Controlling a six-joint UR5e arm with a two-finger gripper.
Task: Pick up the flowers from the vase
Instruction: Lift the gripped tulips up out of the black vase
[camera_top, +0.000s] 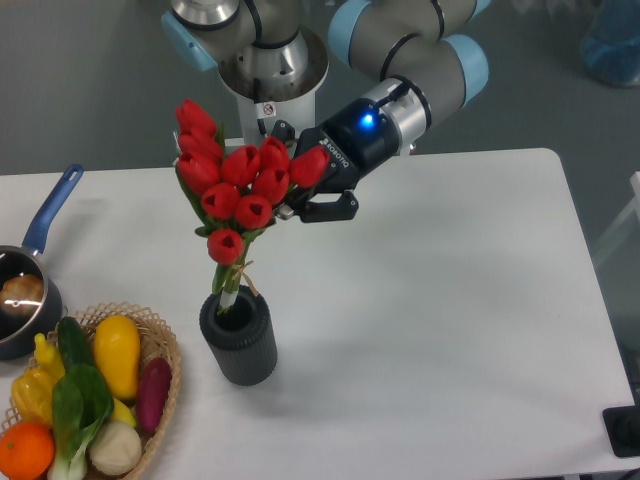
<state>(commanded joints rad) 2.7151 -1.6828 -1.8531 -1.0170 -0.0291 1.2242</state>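
Note:
The flowers (240, 185), a tied bunch of red tulip buds with green stems, lean up and to the left above the vase (240, 345). The vase is a short dark grey ribbed cylinder at the table's front left. The pale stem ends sit just inside the vase's mouth. My gripper (290, 180) reaches in from the right at bud height. Its black fingers (320, 210) close around the right side of the bunch, and one bud lies in front of the gripper body. The upper finger is mostly hidden behind the buds.
A wicker basket (165, 350) of colourful vegetables stands at the front left, close beside the vase. A dark pot with a blue handle (55, 205) sits at the left edge. The robot base (265, 70) stands behind the flowers.

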